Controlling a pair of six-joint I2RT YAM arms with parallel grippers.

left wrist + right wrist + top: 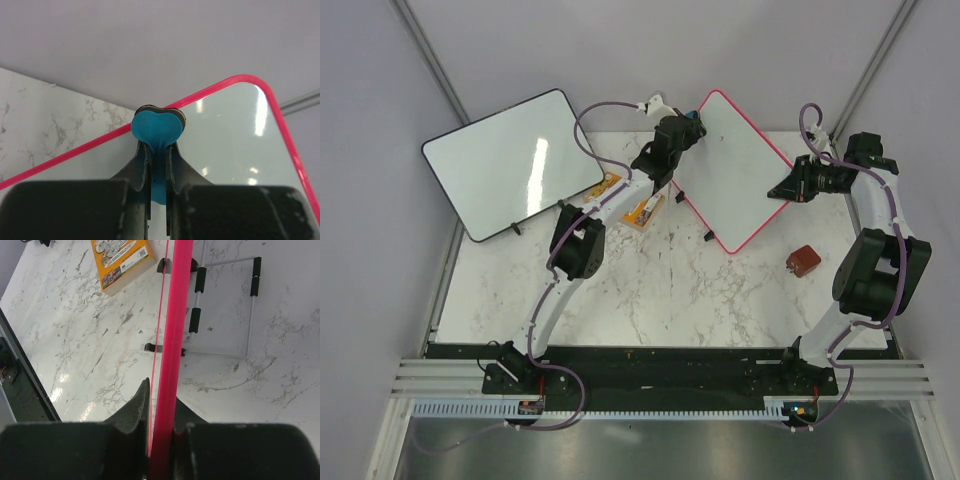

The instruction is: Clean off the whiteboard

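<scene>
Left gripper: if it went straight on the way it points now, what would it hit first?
The whiteboard. The left gripper, shut on a blue heart-shaped eraser, has the eraser's tip at the board's pink frame. Beyond the frame only the grey wall shows; how far off is unclear.

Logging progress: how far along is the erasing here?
Done: whiteboard steadied, right jaws clamped on its edge. In hand: left jaws pinch a blue eraser at the board's upper edge. Left: probably little; no writing shows on its face.
</scene>
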